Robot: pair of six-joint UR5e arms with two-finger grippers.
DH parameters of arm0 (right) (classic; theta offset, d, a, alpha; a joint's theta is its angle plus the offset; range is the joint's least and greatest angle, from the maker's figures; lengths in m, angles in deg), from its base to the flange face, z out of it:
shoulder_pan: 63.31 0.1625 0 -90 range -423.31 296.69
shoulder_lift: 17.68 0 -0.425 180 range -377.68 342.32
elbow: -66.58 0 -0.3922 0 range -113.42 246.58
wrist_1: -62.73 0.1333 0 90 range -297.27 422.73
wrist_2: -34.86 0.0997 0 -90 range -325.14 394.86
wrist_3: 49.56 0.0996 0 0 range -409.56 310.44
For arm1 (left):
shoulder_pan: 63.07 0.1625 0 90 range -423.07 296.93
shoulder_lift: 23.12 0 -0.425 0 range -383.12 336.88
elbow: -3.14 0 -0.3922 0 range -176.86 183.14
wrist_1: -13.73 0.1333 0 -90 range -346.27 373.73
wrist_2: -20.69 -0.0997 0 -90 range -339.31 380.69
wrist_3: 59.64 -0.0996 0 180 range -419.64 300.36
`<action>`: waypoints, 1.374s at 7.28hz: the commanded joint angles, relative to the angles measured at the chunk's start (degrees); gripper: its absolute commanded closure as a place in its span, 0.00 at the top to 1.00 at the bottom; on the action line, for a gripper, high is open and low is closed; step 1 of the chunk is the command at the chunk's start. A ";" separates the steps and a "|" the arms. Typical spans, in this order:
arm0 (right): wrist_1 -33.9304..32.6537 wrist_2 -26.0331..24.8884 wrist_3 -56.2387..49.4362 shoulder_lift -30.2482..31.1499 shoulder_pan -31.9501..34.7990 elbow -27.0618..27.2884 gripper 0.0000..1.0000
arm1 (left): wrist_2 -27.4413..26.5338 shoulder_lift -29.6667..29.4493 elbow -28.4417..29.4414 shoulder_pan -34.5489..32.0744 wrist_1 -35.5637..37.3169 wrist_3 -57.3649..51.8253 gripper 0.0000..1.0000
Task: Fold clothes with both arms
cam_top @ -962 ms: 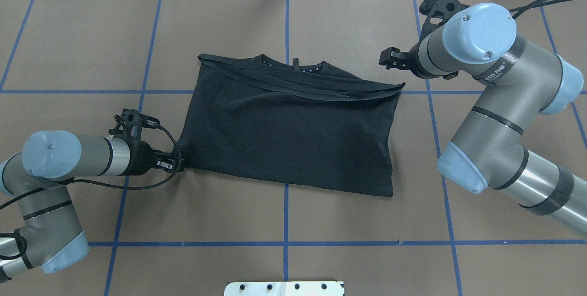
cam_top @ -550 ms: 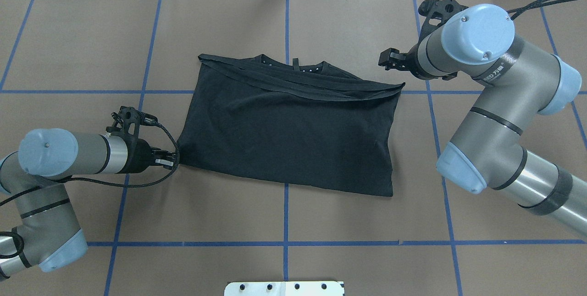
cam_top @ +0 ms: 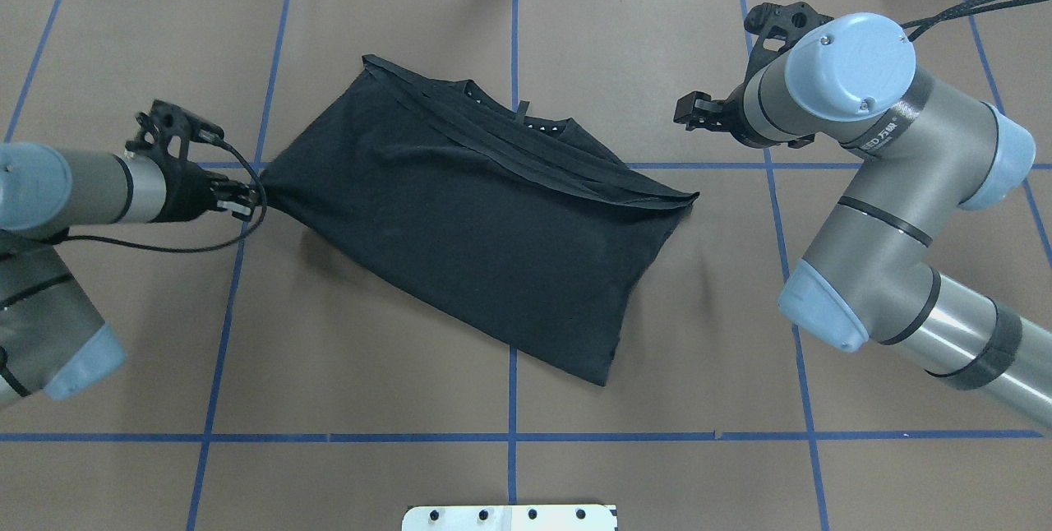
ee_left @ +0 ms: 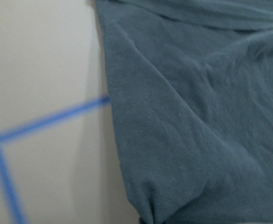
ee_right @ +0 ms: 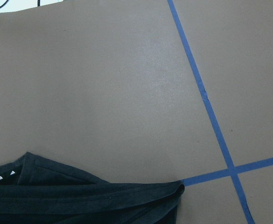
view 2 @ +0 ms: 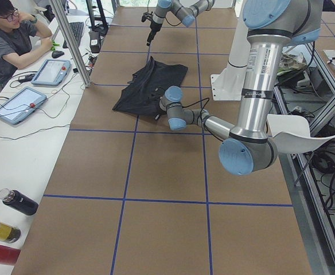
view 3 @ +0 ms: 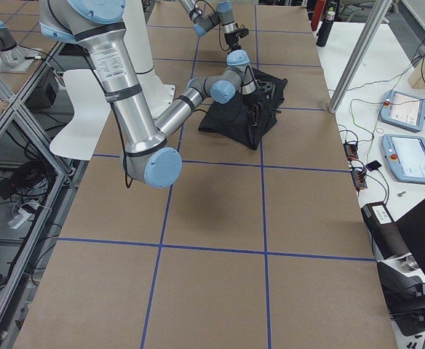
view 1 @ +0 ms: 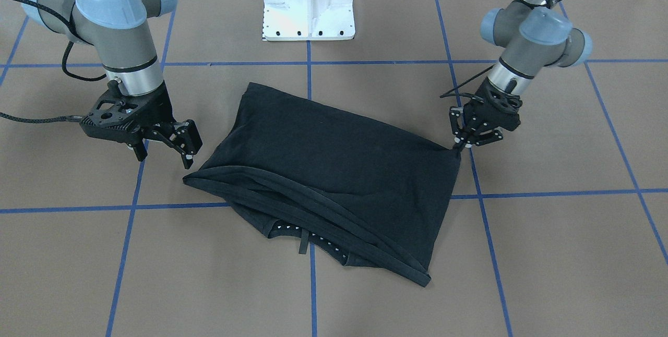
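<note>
The black T-shirt's 9 o'clock corner is clamped in the left arm's jaws; the right arm's jaws are held apart, empty.

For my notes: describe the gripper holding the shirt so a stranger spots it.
On the brown table with blue tape lines lies a folded black T-shirt. The black two-finger left gripper pinches one corner; the right gripper opposite is open and empty.

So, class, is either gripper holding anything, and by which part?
The left gripper pinches the black T-shirt by the corner nearest it; the right gripper is open, off the cloth, holding nothing.
</note>
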 commanded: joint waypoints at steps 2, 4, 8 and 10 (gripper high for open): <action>0.09 -0.05 0.07 -0.15 -0.37 0.07 1.00 | 0.00 -15.79 22.84 -12.05 0.59 -12.95 0.00; 0.00 0.04 0.07 -0.51 -0.46 0.07 1.00 | -0.17 -26.10 35.80 -14.97 0.59 -16.14 0.00; 0.00 -0.67 0.68 -3.47 -1.87 -2.03 1.00 | 0.61 -27.02 37.80 -17.00 -4.32 -17.12 1.00; 4.18 -1.80 6.36 -14.78 -3.44 -15.24 1.00 | 10.33 -23.79 33.96 -19.89 -4.59 -18.60 1.00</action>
